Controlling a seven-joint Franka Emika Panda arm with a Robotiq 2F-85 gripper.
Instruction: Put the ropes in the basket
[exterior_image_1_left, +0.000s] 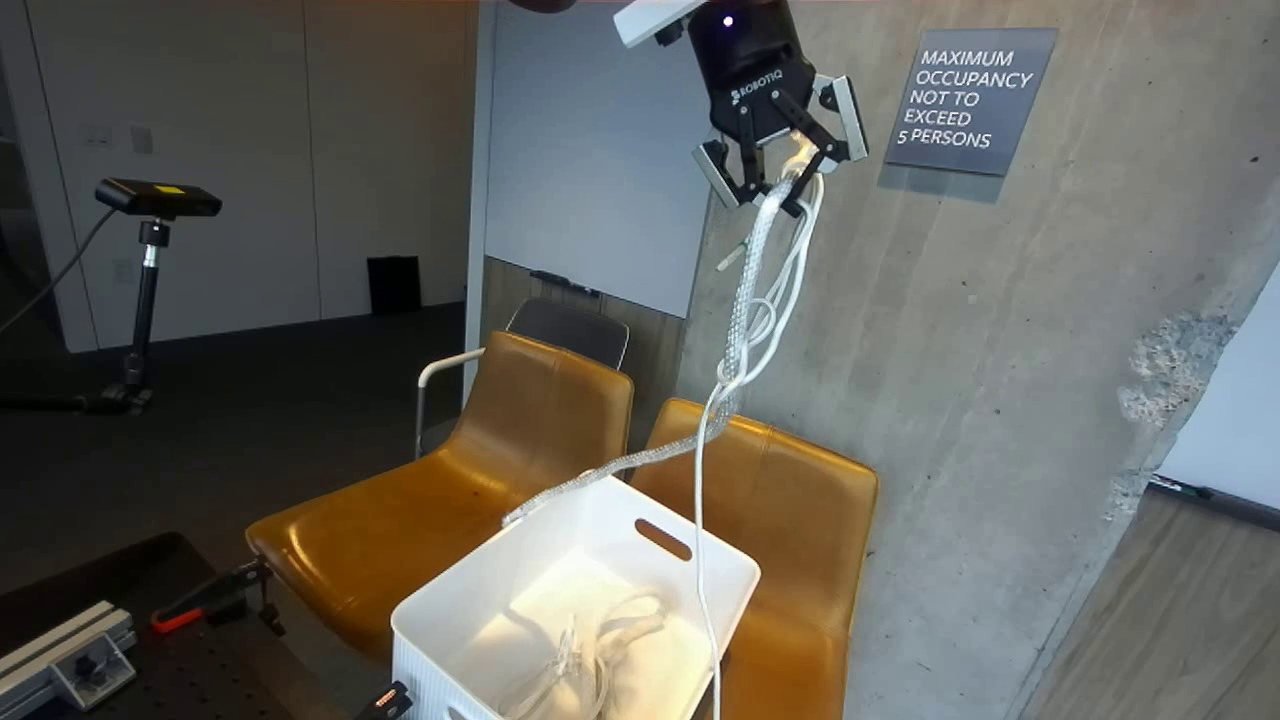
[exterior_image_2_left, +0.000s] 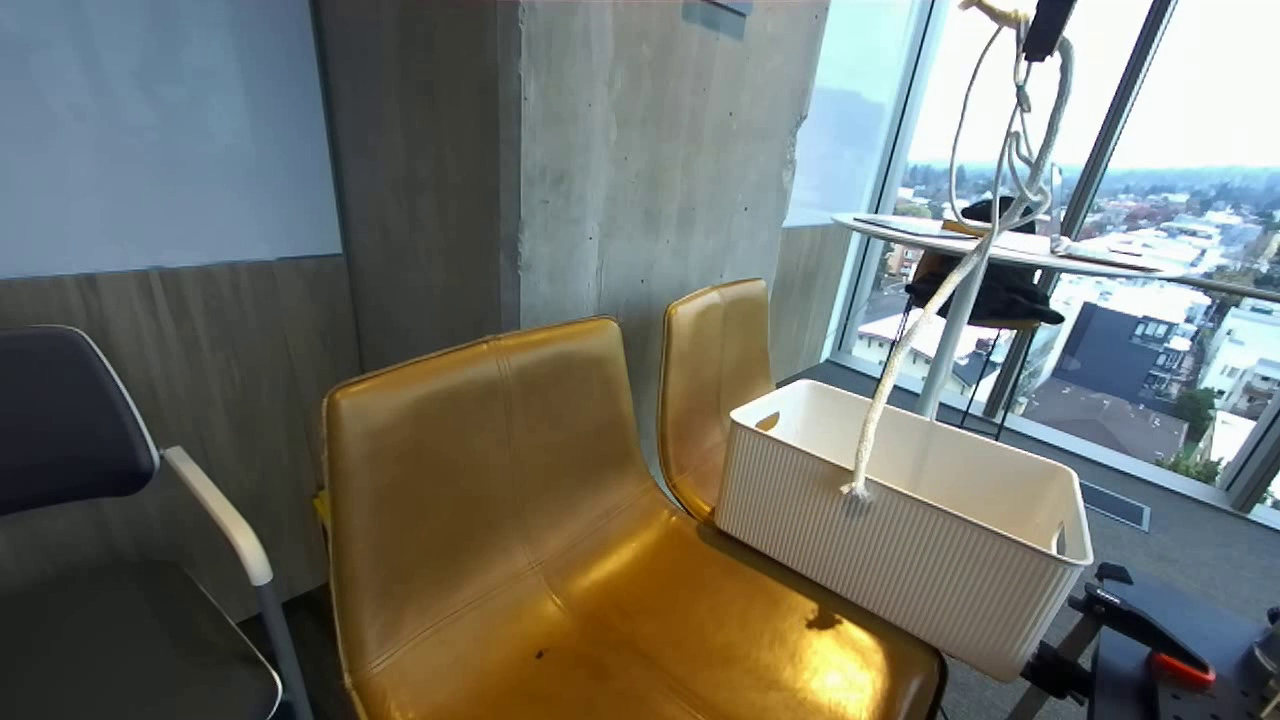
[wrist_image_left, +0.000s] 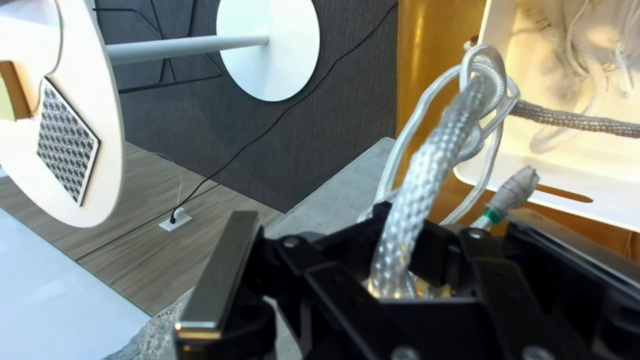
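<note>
My gripper (exterior_image_1_left: 782, 200) points down, high above the basket, its fingertips close together around a bundle of white ropes (exterior_image_1_left: 741, 310). In the wrist view, the gripper (wrist_image_left: 405, 215) has the thick braided rope (wrist_image_left: 430, 170) running up into the palm; thinner loops and a taped end hang beside it. The white basket (exterior_image_1_left: 560, 540) is below; it also shows in an exterior view (exterior_image_2_left: 930, 560) and in the wrist view (wrist_image_left: 497, 25). The thick rope's tail (exterior_image_2_left: 890, 385) ends over the basket's long side. A thin strand hangs down past the basket. Other pale ropes (exterior_image_1_left: 600, 640) lie inside the basket.
Tan leather chairs (exterior_image_1_left: 540, 410) stand beside and behind the basket. A concrete pillar (exterior_image_1_left: 1000, 400) rises behind the gripper. A dark worktop with a clamp (exterior_image_1_left: 210, 600) is near the basket's end. A camera on a stand (exterior_image_1_left: 155, 200) and a round white table (exterior_image_2_left: 900, 235) stand further off.
</note>
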